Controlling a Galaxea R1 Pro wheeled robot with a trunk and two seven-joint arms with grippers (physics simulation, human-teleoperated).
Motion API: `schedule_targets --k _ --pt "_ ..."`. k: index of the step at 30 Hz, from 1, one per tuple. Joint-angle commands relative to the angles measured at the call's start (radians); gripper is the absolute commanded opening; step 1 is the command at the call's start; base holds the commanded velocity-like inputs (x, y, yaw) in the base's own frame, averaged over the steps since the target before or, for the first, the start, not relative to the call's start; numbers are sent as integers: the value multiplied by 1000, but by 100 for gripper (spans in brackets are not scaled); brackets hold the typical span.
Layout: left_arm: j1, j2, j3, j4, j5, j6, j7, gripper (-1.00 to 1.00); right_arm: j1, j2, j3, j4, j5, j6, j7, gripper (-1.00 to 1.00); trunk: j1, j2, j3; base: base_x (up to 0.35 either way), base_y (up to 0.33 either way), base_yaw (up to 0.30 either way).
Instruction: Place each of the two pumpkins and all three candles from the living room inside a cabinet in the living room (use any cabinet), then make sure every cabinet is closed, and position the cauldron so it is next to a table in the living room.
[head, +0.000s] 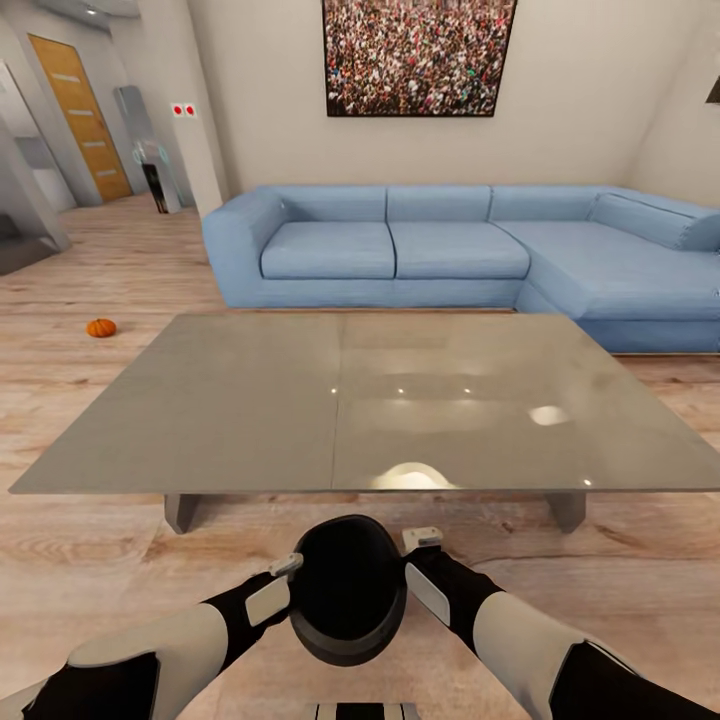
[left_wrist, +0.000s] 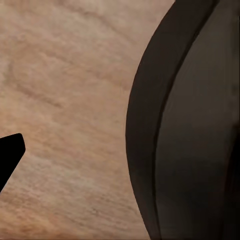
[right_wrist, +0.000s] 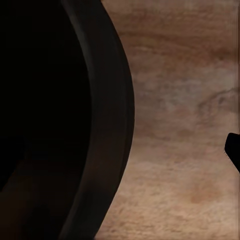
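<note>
1. Cauldron (head: 347, 592) at 6 o'clock, between both arms, just short of the grey table (head: 250, 400).
2. Left gripper (head: 278, 583) and right gripper (head: 421, 562) flank its rim; grip indeterminate.
3. Pumpkin (head: 101, 327) on floor, 10 o'clock; sofa (head: 400, 250) beyond.

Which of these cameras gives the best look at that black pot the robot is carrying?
The head view: the whole cauldron shows there, wide mouth up, between the left gripper and right gripper, just before the table. The left wrist view shows just a curved slice of its side, the right wrist view its dark rim over the floor.
</note>
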Motion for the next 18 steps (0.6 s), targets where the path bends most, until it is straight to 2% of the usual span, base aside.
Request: schedule_targets --k 1,4,11,18 --pt "0 0 3 0 0 0 0 100 0 0 0 0 0 1 0 100 0 0 4 0 0 0" --pt "-1 0 6 0 0 1 0 100 0 0 0 -1 0 2 0 100 -12 21 13 0 0 0" --pt "-1 16 9 0 0 2 2 100 0 0 -1 -2 0 2 -1 100 -12 21 13 -11 2 0" --pt "-1 17 9 -3 1 2 0 100 0 0 -2 -2 0 3 -2 100 -12 21 13 -258 82 0"
